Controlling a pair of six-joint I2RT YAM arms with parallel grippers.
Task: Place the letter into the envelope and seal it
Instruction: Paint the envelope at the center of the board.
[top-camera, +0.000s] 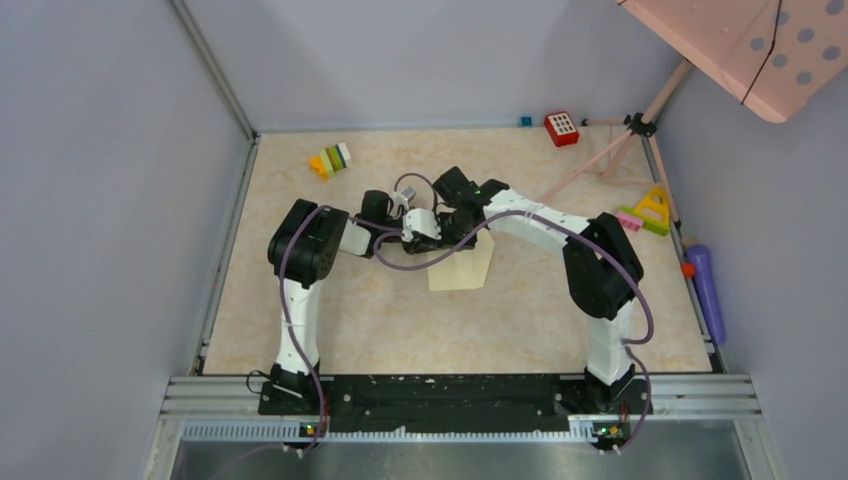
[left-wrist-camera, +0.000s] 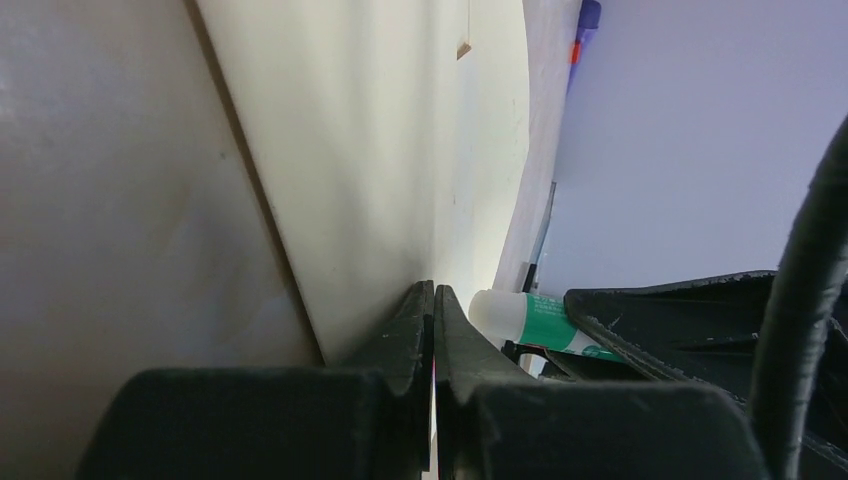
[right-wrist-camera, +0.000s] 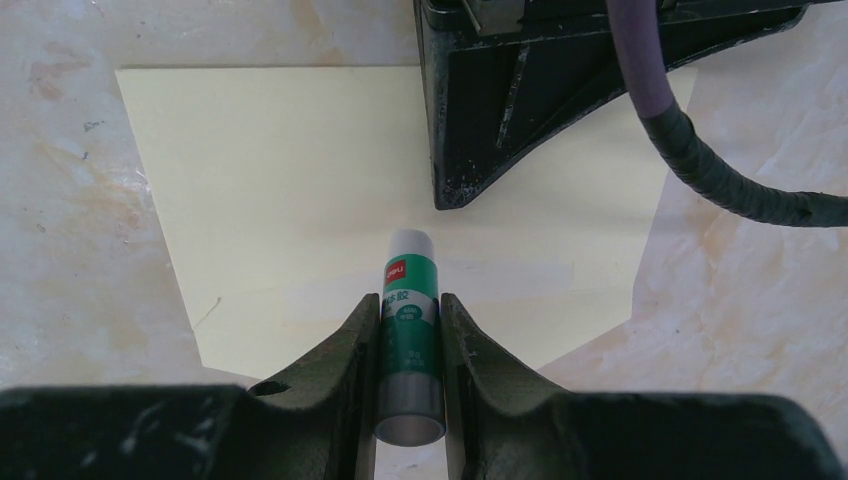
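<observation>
Left gripper (left-wrist-camera: 433, 295): black fingers (left-wrist-camera: 400, 345) pressed flat together, no gap. The tips sit right at the surface of the pale yellow-cream paper envelope (left-wrist-camera: 400, 150). Can't tell if any paper is pinched between them.

Right gripper (right-wrist-camera: 410, 320): fingers (right-wrist-camera: 350, 350) narrowly apart, clamped on a white-and-green glue stick (right-wrist-camera: 408, 280). The stick lies along the fingers, and its white end pokes past the tips toward 12 o'clock, over the envelope.

From the right wrist, the left gripper's black body comes in from 12–1 o'clock. Its tip is down on the envelope just beyond the stick's end, with a small gap between them. A purple sleeved cable (right-wrist-camera: 680, 150) crosses at 2 o'clock.

The envelope lies flat on the beige marbled tabletop (top-camera: 350, 320), mid-table. In the top view it is under both grippers and runs toward 6 o'clock from them. From the right wrist, its straight long edge is far and its sides taper toward the camera.

Edges and room: marbled surface shows on every side of the envelope, and the arms are the nearest things to it. Metal rails run down the 9 and 3 o'clock table edges, with grey walls just outside.

Far clutter:
- Stack of coloured blocks (top-camera: 330, 160) at 11 o'clock.
- Red block with white buttons (top-camera: 561, 128) at 1 o'clock, by the back wall.
- Pink tripod (top-camera: 620, 150) at 2 o'clock.
- Yellow triangle toy (top-camera: 652, 208) at 3 o'clock.
- Purple cylinder (top-camera: 705, 290) at 4 o'clock, along the edge.

All are well apart from the envelope.
</observation>
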